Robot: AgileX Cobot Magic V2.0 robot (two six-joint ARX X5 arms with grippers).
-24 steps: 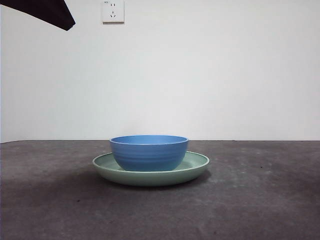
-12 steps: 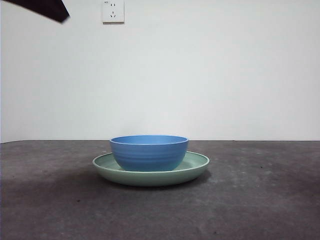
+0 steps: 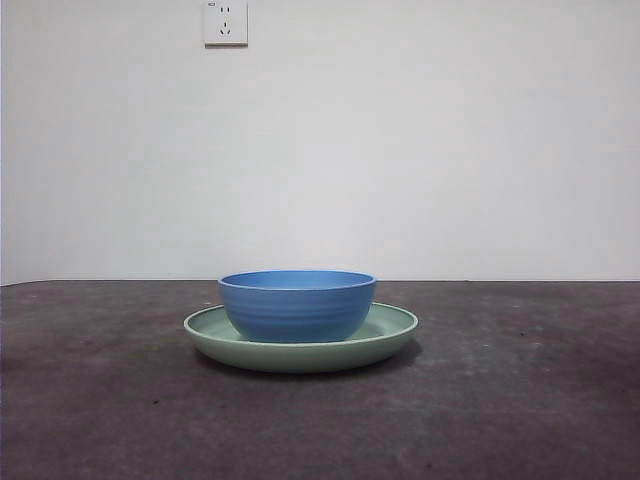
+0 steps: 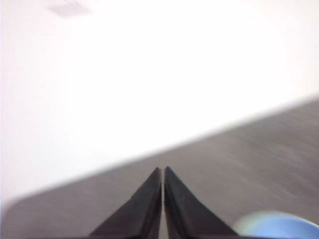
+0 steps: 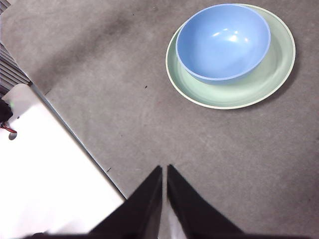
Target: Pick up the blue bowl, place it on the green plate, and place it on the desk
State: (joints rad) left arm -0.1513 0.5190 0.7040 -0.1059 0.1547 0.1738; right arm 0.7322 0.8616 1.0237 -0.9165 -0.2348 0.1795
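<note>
Blue bowl sits in the plate, off-centre. Both hands, left hand and right hand, are pinched closed, empty and clear. Nudge the plate on the counter and you may slide the bowl.

A bare test room or lab set-up rather than a home: a plain white wall with a single wall socket rises behind the far edge of a dark grey matte desk, and a white panel shows past one desk edge.
</note>
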